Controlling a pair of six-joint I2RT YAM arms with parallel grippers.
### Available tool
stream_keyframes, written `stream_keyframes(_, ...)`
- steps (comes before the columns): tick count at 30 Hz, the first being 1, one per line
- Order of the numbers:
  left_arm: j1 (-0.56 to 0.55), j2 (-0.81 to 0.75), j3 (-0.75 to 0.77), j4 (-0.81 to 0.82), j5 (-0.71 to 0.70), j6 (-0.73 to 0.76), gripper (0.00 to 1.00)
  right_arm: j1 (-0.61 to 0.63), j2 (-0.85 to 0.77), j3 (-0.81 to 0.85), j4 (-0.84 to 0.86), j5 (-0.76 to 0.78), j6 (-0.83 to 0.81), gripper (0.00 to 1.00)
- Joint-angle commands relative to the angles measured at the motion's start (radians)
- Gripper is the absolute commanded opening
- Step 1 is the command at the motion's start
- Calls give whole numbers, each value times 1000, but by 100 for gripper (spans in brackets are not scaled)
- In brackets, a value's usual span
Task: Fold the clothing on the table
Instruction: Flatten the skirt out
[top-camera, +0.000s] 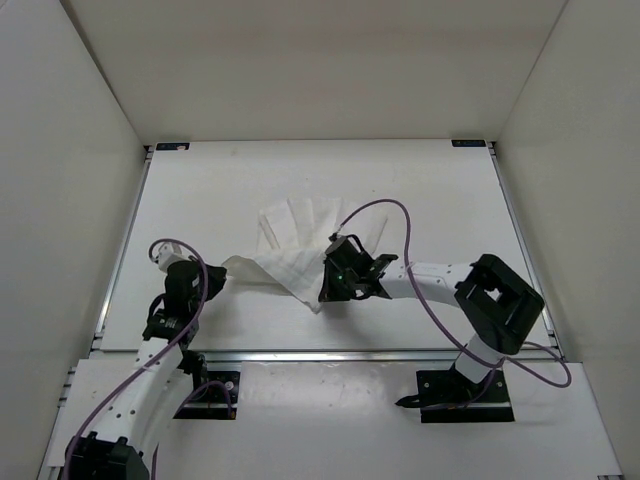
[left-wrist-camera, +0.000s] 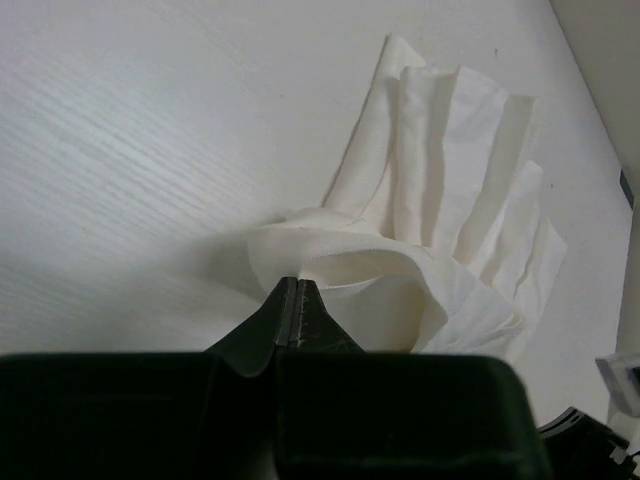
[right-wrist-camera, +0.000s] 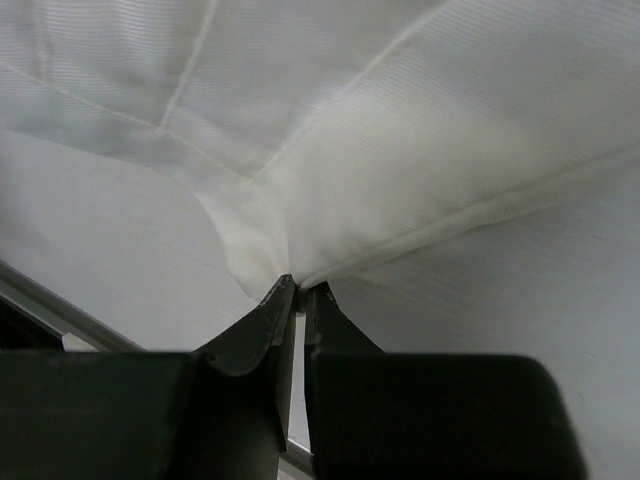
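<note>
Pinching at two points: left gripper (left-wrist-camera: 297, 300) has its jaws together on a curled edge of the clothing (left-wrist-camera: 450, 170), and right gripper (right-wrist-camera: 295, 292) is clamped on a corner of it. Outward from there, the clothing lies rumpled near the middle of the table (top-camera: 420, 180), its far part fanned in pleats. I judge that no fold is made; flattening and every fold remain.
</note>
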Motion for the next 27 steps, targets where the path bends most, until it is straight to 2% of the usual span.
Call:
stream_keyframes(1,-12,46,178,26,20,141,0,-54,-143,76,-104,44,-99,0)
stream_keyframes(2,-12,57,200,32,46,169,0,-72,-201,80,-134,30,-123,0)
stream_keyframes(8,-49,209,613,-98,194,416,0,-291,-499,177,-309,-126,-255,0)
stream_keyframes(11,-83,241,808,-212,214,475,0,-393,-613,308,-440,-171,-269,0)
stream_keyframes(12,-90,243,917,-282,206,488,0,-434,-653,377,-502,-195,-266,0)
stream_keyframes(13,-90,243,956,-301,206,489,0,-434,-653,378,-502,-195,-266,0)
stream_keyframes(15,-106,281,1040,-336,235,512,0,-505,-664,439,-522,-296,-268,1)
stream_keyframes(17,-93,331,1134,-365,263,528,0,-581,-613,499,-524,-388,-286,0)
stream_keyframes(22,-64,573,1181,-275,309,510,0,-653,-351,602,-461,-519,-311,0)
stream_keyframes(24,-63,697,1262,-270,297,512,0,-660,-177,733,-462,-522,-331,0)
stream_keyframes(26,-81,851,1435,-314,294,530,0,-631,-55,996,-540,-488,-364,0)
stream_keyframes(27,-75,874,1470,-327,312,541,0,-625,29,1122,-592,-478,-369,0)
